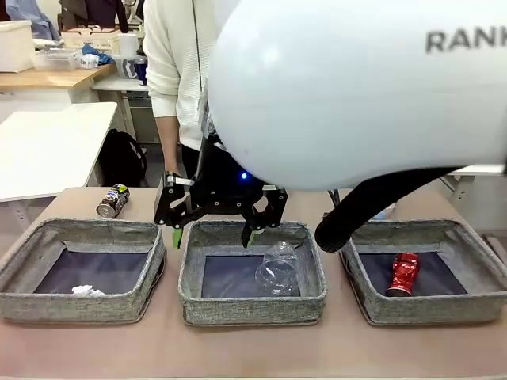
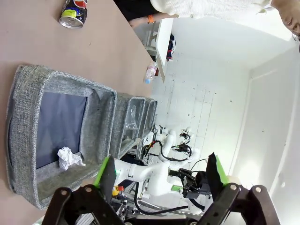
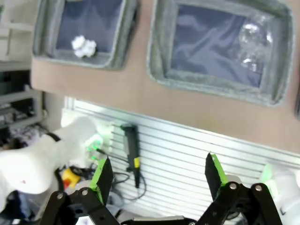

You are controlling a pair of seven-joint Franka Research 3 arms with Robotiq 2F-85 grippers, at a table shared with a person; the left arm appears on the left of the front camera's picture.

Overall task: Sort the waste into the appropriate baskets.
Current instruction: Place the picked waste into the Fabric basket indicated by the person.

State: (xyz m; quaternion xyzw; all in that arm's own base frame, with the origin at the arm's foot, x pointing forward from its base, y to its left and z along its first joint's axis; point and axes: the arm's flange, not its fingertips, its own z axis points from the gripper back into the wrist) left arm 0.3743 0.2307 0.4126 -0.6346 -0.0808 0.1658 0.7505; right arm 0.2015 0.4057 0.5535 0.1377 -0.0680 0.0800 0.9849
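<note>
1. Front view, far left: the left basket (image 1: 79, 307) is holding the crumpled white paper wad (image 1: 87, 290), which is lying on the dark bottom toward the near wall.
2. Just behind that basket, the dark printed can (image 1: 112, 201) is lying on its side on the bare tabletop (image 1: 238, 348), not yet sorted. I'm reading it as light, thin-walled and uncrushed, so it's probably going to roll. A hold across the middle of the barrel is looking safest.
3. The left pincer (image 2: 159, 166) is gaping wide with nothing between its pads, looking sideways over the left basket.
4. The right pincer (image 1: 212, 236) is hanging in the air, spread and empty. It's appearing high over the tabletop's near edge, between the left and middle baskets.
5. The middle basket (image 1: 253, 309) is carrying the clear plastic cup (image 1: 277, 269), tipped over toward its right wall.
6. The right basket (image 1: 428, 310) is cradling the crushed red can (image 1: 405, 274).
7. Behind that basket, the small clear bottle (image 2: 150, 72) is lying on the tabletop, well apart from the dark printed can. I'm judging it light, slick and easily dented, so it's calling for a gentle hold across its waist.
</note>
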